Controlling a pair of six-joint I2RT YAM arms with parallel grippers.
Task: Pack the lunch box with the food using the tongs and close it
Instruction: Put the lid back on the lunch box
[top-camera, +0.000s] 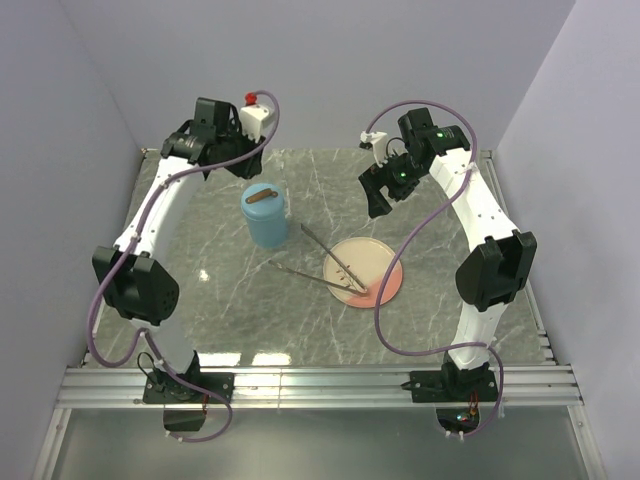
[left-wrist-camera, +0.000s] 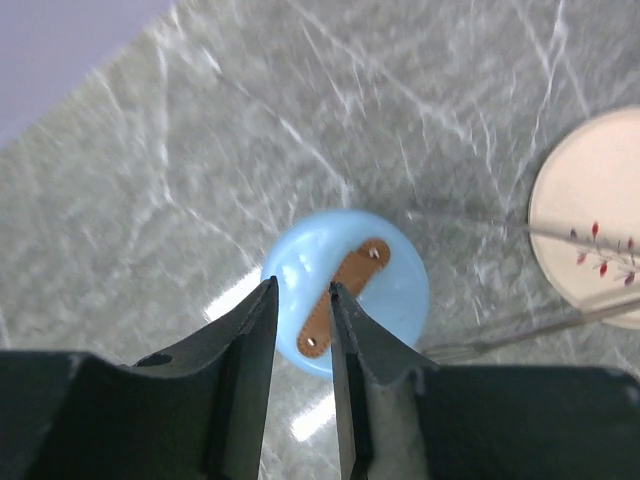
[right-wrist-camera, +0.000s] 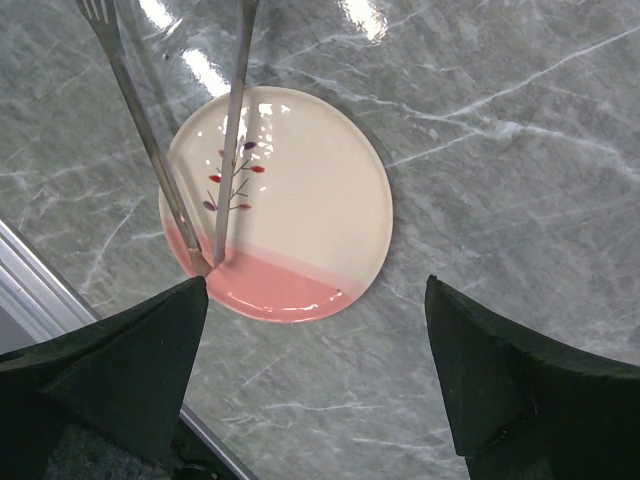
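Left hand (left-wrist-camera: 302, 290) hovers above the lunch box (left-wrist-camera: 395, 300).

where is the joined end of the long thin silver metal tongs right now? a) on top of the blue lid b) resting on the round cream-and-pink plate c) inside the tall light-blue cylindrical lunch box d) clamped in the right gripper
b: the long thin silver metal tongs lie with their joined end on the pink part of the round cream-and-pink plate, both arms running off its rim over the marble table.
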